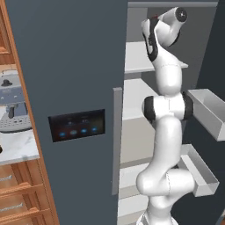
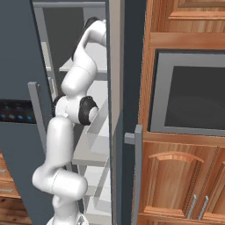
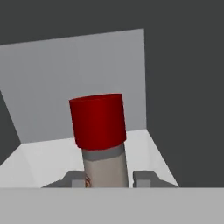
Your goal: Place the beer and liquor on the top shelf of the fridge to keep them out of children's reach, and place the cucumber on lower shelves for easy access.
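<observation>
Up close, the fridge point(image 1: 66, 88) stands tall and dark grey, its black panel point(image 1: 77, 125) dotted with blue lights, the door open on white shelves. Reaching high inside, the white arm point(image 1: 165, 132) carries the liquor point(image 3: 103, 144) above a white shelf point(image 3: 43, 159): clear-grey glass, broad red cap, a scrap of pale label whose print is unreadable. Its gripper point(image 3: 107, 178) is clamped on the bottle's body.

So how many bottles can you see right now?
1. The liquor, with its red cap, sits upright between the pincer fingers, over a white shelf in the fridge. The arm may hide others.
</observation>
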